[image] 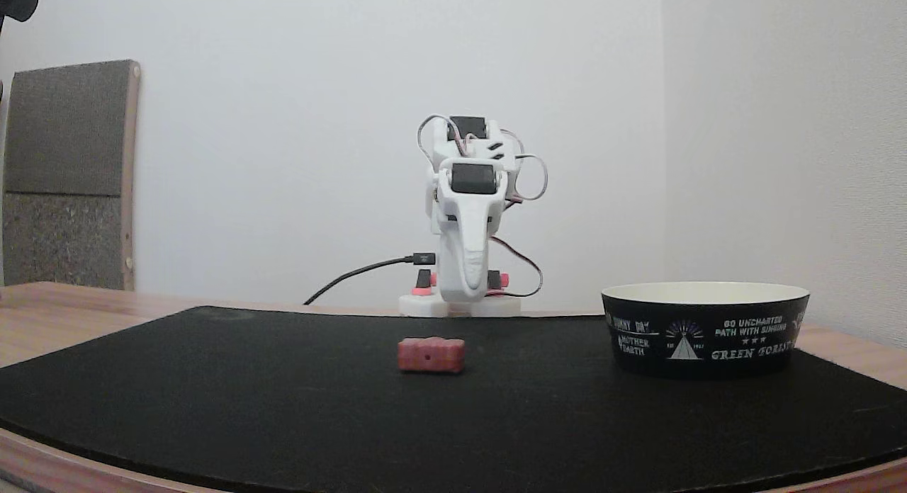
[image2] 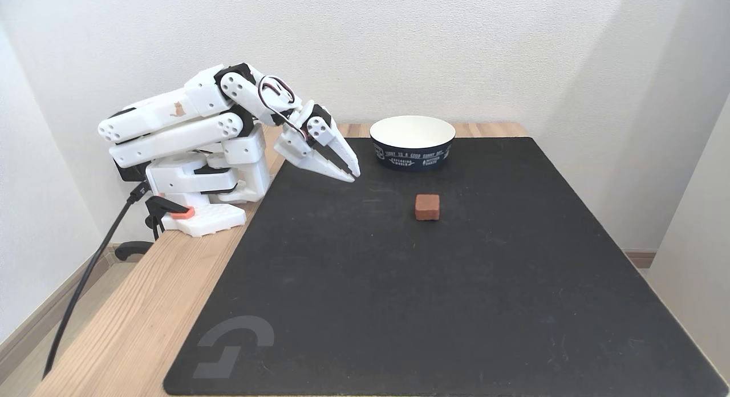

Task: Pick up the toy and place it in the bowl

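The toy (image: 431,355) (image2: 427,206), a small dull-red ridged block with a tiny dark hole, lies on the black mat. The bowl (image: 703,328) (image2: 412,142), black outside with white lettering and cream inside, stands on the mat; nothing shows inside it. My white arm is folded back over its base. Its gripper (image: 469,293) (image2: 352,176) is shut and holds nothing, tips angled down just above the mat. In the higher fixed view the gripper sits left of the toy, and the bowl is behind the toy.
A black mat (image2: 433,283) covers most of the wooden table (image2: 137,323). The arm's base (image2: 202,217) is clamped at the table's left edge, with a black cable (image2: 85,283) hanging off it. White walls stand close behind and to the right.
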Available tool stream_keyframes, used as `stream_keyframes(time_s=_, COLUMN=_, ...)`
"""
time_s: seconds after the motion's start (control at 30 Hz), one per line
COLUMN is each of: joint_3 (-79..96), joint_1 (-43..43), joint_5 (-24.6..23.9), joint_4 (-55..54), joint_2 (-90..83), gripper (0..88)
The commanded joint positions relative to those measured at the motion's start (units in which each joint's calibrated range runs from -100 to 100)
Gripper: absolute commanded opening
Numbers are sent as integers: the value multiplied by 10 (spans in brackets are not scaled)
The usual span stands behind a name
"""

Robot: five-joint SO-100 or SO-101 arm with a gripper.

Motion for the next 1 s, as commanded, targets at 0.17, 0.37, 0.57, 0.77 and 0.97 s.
stream_keyframes(time_s=0.17, joint_3=1, joint_1=1, joint_5=-1, joint_4=-3, joint_2=-4, gripper=39)
stream_keyframes(time_s=0.37, joint_3=1, joint_1=0, joint_5=-1, joint_4=-4, joint_2=-4, gripper=36)
stream_keyframes(time_s=0.57, joint_3=1, joint_1=-5, joint_5=-1, joint_4=-5, joint_2=-4, gripper=69)
stream_keyframes(time_s=0.77, joint_3=1, joint_1=0, joint_5=-4, joint_4=-5, joint_2=-4, gripper=356)
stream_keyframes(time_s=0.97, joint_3=1, joint_1=-2, joint_5=-4, joint_4=-5, joint_2=-4, gripper=425)
